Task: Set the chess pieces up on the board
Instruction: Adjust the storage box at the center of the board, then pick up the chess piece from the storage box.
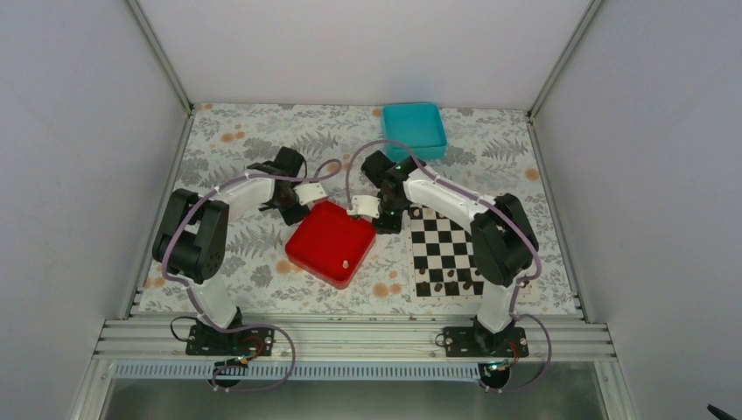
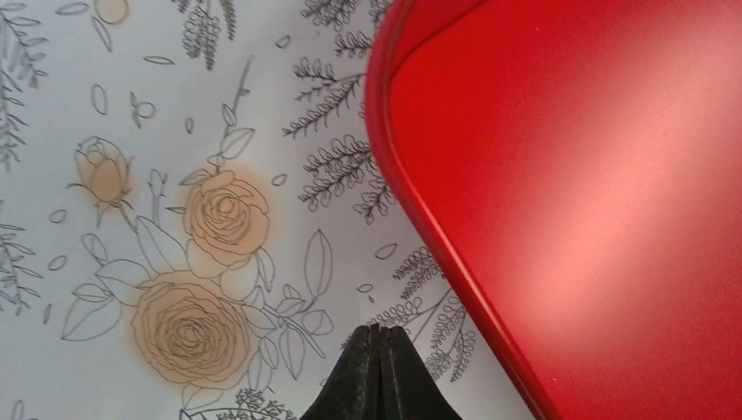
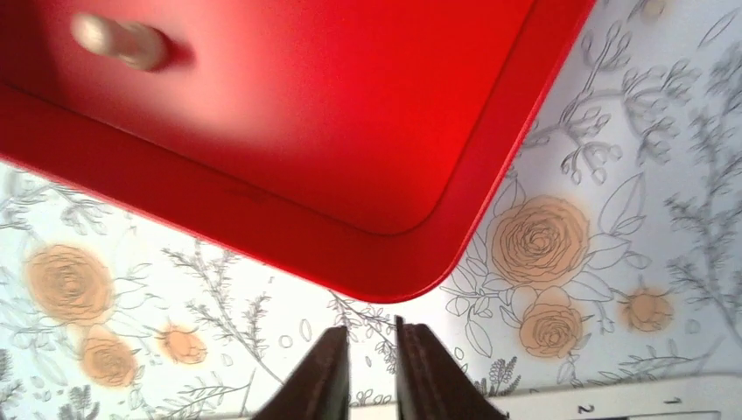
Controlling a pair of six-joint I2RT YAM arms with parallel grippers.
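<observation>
1. Two arms of mine reach forward in the top view. My left gripper [image 1: 293, 206] is by the far left edge of the red tray [image 1: 319, 236]. My right gripper [image 1: 386, 219] is between this tray and the board [image 1: 442, 249]. The board lies on the right of the flowered table [image 1: 236, 140], its sides almost along the table edges, with dark pieces [image 1: 449, 280] on its near rows. One pale chess piece [image 1: 346, 262] sits in the near corner of the red tray, too small here to tell which way it points. The teal tray [image 1: 414, 129] is at the far side.
2. Left wrist view: my jaws are pressed together with nothing between them, above the table just beside the tray rim.
3. Right wrist view: my jaws stand a narrow gap apart, empty, near the tray corner. The chess piece [image 3: 118, 41] is blurred; its long axis runs nearly left to right, rounded end to the left. The pale border of the board [image 3: 630, 398] shows at bottom right.
</observation>
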